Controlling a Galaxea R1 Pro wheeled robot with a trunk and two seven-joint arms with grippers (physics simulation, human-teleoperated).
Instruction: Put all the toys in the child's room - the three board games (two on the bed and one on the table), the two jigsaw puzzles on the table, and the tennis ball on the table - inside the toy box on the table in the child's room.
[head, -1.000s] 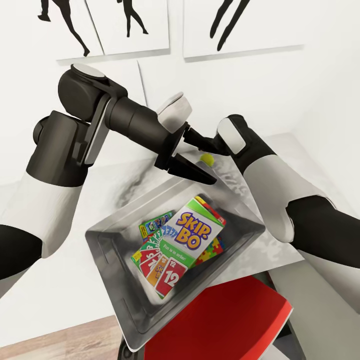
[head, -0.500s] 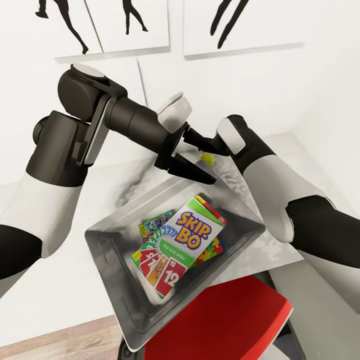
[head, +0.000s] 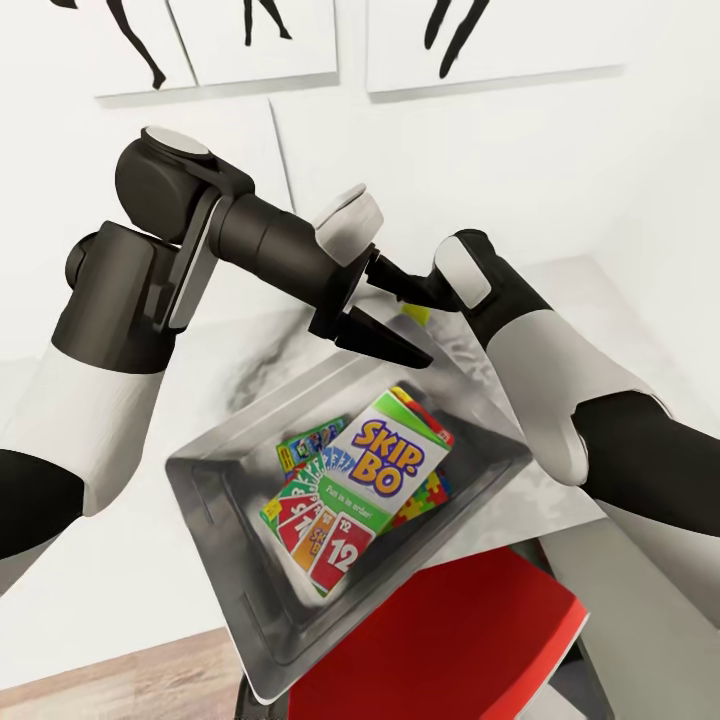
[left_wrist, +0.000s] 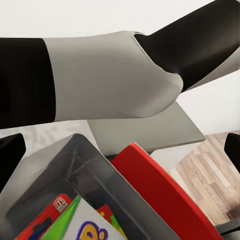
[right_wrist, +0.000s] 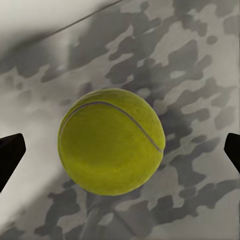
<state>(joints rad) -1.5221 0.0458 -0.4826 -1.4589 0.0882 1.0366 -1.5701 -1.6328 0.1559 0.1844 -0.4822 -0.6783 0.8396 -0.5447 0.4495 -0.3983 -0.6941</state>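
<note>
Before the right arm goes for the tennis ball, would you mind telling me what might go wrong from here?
1. The tennis ball lies loose on the table between the right gripper's open jaws; an off-centre close could send it rolling.
2. The left gripper hangs close beside the right wrist, so the arms may collide.
3. The toy box overhangs the table edge above the red chair; a bump might tip it.

My head camera tilts a little, so the wall pictures slide up and the toy box shifts slightly. The tennis ball that showed clear beside my right wrist a moment ago is now mostly tucked behind my right gripper.
</note>
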